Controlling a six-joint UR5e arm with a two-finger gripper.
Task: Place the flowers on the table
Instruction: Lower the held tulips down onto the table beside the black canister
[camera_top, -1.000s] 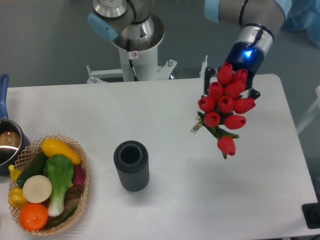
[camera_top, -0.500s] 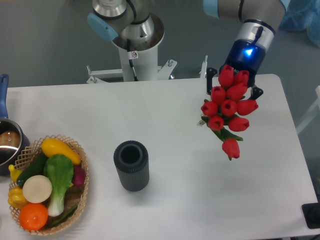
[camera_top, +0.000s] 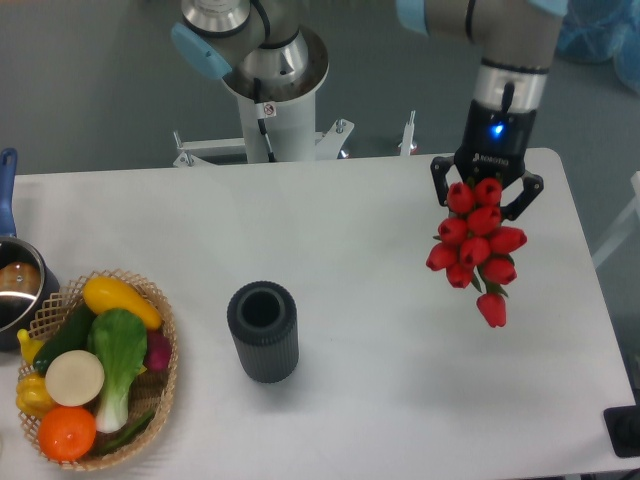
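A dark ribbed cylindrical vase (camera_top: 263, 331) stands upright, its mouth open. Well to its left, a wicker basket (camera_top: 160, 395) holds toy vegetables: a yellow squash (camera_top: 119, 300), a bok choy (camera_top: 118, 353) and an orange (camera_top: 68, 432). A blue-handled pot (camera_top: 14, 285) sits at the left edge.

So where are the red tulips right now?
The flowers hang in the gripper over the table's right side, far right of the dark vase.
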